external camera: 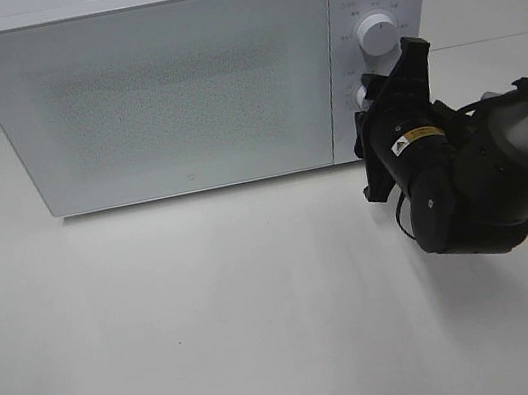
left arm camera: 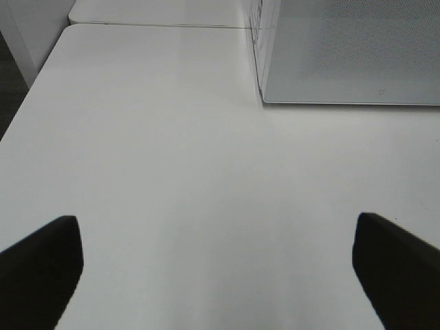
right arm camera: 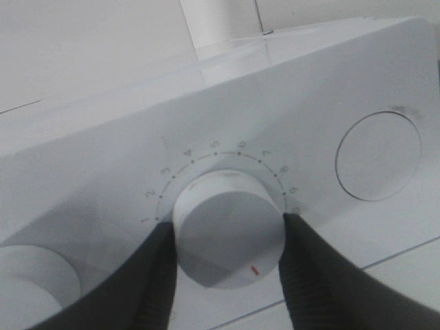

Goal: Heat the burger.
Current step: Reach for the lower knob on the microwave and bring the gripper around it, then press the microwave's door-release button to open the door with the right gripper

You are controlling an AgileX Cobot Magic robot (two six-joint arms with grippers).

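1. Right pincer (right arm camera: pixel 227 227): nearest the lens in the right wrist view. It is closed to the width of the lower dial (right arm camera: pixel 230 237), with one dark finger pressed against each side of the white rim. This hold is judged to be for twisting the dial to set a time.
2. Lower dial: ringed by a numbered scale. A small red mark is carried near the edge of its face.
3. Upper dial (external camera: pixel 378 33): ungripped, set just above the pincer on the control panel in the high view.
4. Microwave (external camera: pixel 175 91): white, stood at the back of the counter (external camera: pixel 213 317). The door (external camera: pixel 161 98) is shut flush, and nothing can be seen through its speckled window.
5. Left pincer (left arm camera: pixel 218 268): spread wide, with nothing held. It is hung over the counter near the oven's far corner, and is judged to be parked clear of the work.
6. Burger: shown in no view.
   - It is judged to be inside the oven, since the door is closed and the timer is being handled. This cannot be confirmed.
   - If so, it would lie behind the door, left of the right pincer in the high view, walled off from it.
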